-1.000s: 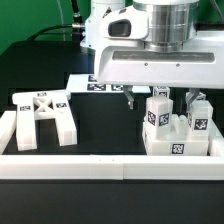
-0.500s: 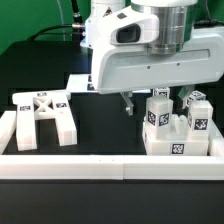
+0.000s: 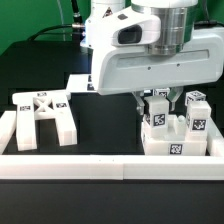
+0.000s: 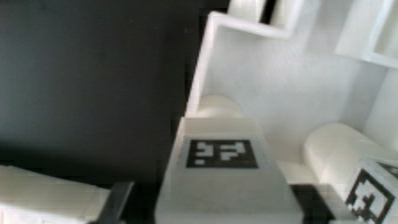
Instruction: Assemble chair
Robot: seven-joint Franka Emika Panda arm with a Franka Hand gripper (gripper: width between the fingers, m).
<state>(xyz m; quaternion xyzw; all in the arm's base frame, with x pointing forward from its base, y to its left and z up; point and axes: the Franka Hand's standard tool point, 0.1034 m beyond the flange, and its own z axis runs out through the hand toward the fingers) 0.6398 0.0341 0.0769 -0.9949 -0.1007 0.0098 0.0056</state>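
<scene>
The chair lies in loose white tagged parts. An X-braced leg frame [image 3: 42, 112] rests at the exterior view's left. At the right, several blocks stand clustered on a slab [image 3: 176, 147]. My gripper [image 3: 156, 100] has come down over the tall upright block [image 3: 154, 115], one finger on each side of its top. In the wrist view that block [image 4: 222, 165] fills the space between my dark fingers [image 4: 317, 200], which press its sides. My gripper [image 4: 217, 208] is shut on it. A second tagged block [image 4: 352, 150] stands right beside it.
A low white border wall [image 3: 70, 165] runs along the front and left. The marker board [image 3: 80, 82] lies at the back behind the arm. Another tagged block [image 3: 198, 112] stands close to the right of my fingers.
The arm has barely moved, and the fingers have closed in from wide open onto the tall block.
</scene>
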